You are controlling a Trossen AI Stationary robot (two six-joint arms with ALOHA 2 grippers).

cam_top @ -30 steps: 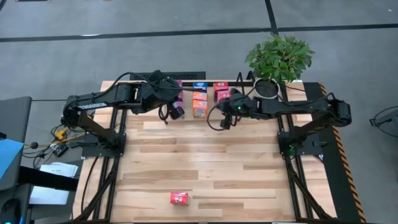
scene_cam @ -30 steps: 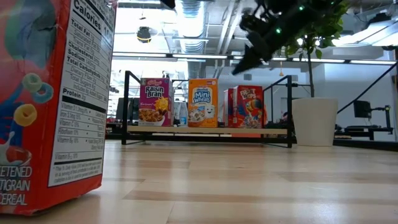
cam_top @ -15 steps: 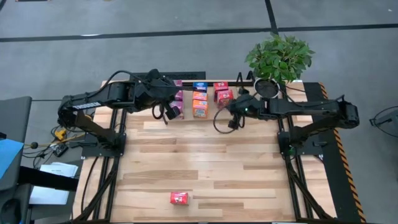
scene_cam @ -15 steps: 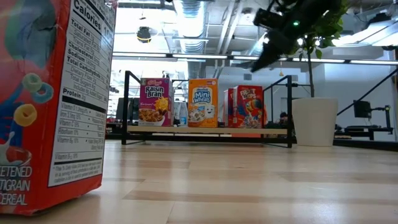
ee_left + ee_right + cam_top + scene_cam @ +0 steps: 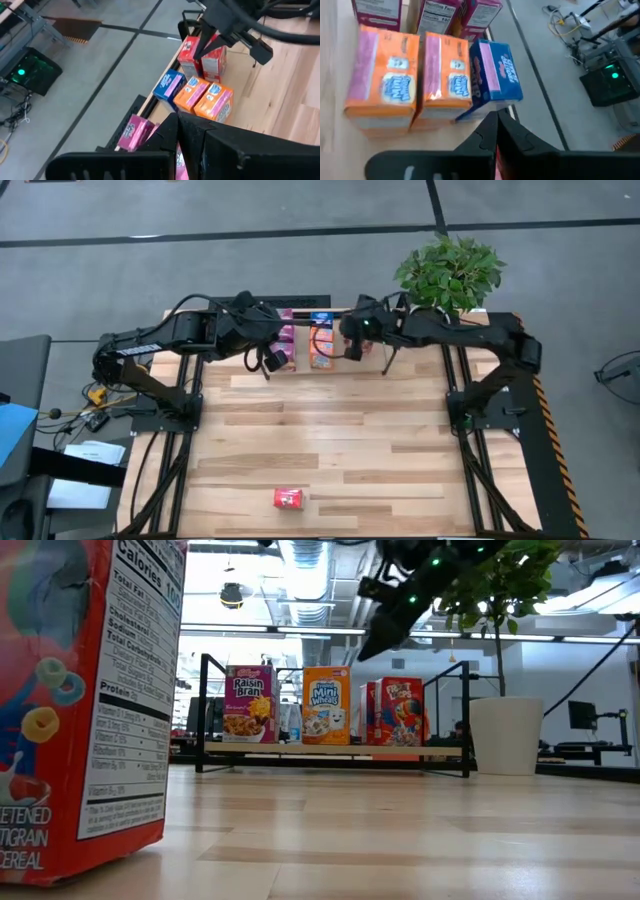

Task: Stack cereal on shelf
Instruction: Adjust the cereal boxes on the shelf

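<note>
Our right gripper [image 5: 352, 332] has moved back from in front of the red boxes to hover over the shelf [image 5: 335, 750], jaws shut on nothing. Our left gripper [image 5: 281, 358], also shut and empty, waits beside the pink boxes [image 5: 286, 335]. One red carton [image 5: 288, 498] sits unstacked at the bench's [image 5: 330, 440] near edge.

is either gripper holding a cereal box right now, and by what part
Neither seems to. The right gripper hangs shut over the red boxes on the shelf, and the left gripper is shut above the pink boxes; no box shows between either's fingers.
</note>
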